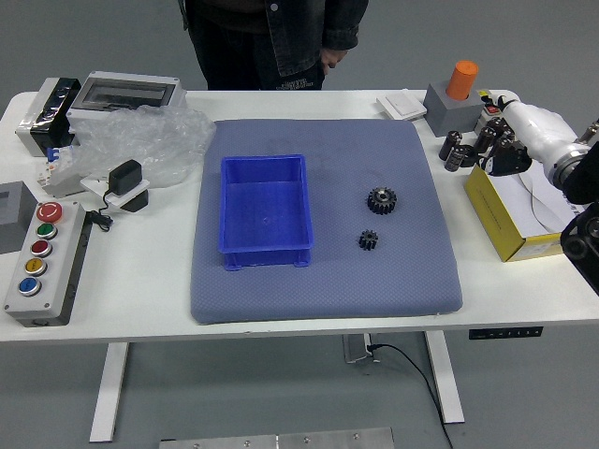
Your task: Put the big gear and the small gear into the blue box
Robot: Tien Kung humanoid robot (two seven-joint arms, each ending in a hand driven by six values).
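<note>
Head view: white worktop (140, 271), grey floor (234, 393). Big gear (381, 199) and small gear (369, 240), black, toothed, lie around 3 o'clock from the box (267, 257). Right hand (520, 138) at 2 o'clock; whether its fingers (507, 161) grip anything cannot be told.

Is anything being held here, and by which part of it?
Neither the big gear nor the small gear is held; both lie on the mat. Whether the robot's right hand grips anything near the yellow box cannot be told.

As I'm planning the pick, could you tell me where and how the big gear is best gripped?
From above, I'd pinch the big gear by its toothed rim's left and right edges: it appears to lie flat on the mat, and the small gear sits on its near side.
</note>
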